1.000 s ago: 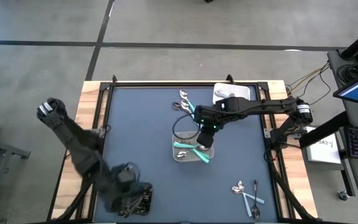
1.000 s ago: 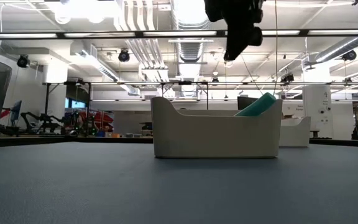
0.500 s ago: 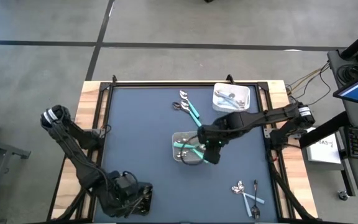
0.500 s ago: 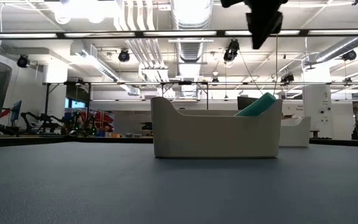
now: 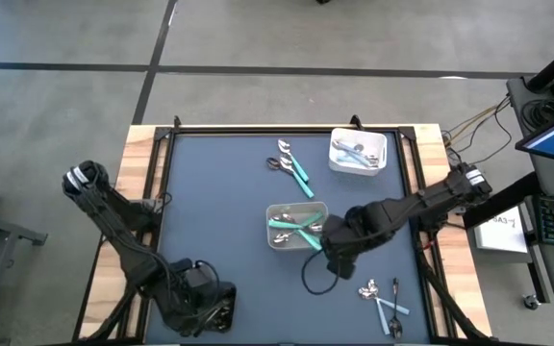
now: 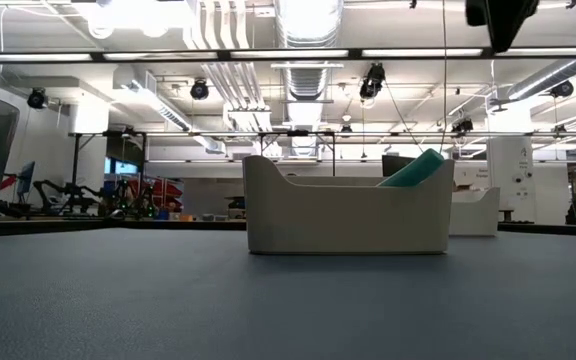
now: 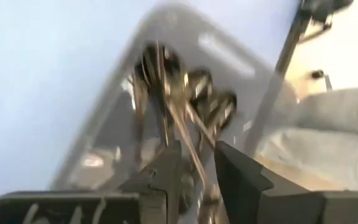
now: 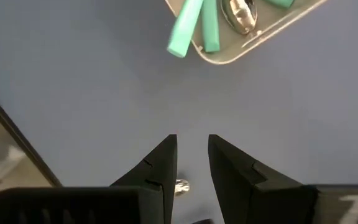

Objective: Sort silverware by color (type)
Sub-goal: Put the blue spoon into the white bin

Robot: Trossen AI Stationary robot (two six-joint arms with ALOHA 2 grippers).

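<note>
A grey tray (image 5: 296, 227) in the middle of the table holds teal-handled silverware (image 8: 185, 28); one teal handle (image 6: 413, 170) leans on its rim. My right gripper (image 5: 337, 255) (image 8: 192, 146) hangs open and empty over bare mat just near-right of that tray. Two teal-handled pieces (image 5: 292, 163) lie loose farther back. Pale-blue-handled pieces and a black one (image 5: 383, 300) lie loose near the near right corner. My left gripper (image 5: 200, 308) (image 7: 197, 152) is open above the dark tray of black spoons (image 7: 185, 87) at the near left corner.
A white tray (image 5: 359, 151) with pale-blue-handled pieces stands at the far right of the mat. The wooden table border (image 5: 142, 173) and a black frame run around the mat. Open mat lies left of the grey tray.
My right gripper has moved from above the grey tray toward the near edge and a little right, coming closer to the loose pieces at the near right corner. The teal silverware stays in the grey tray. My left arm has shifted slightly over the dark tray.
</note>
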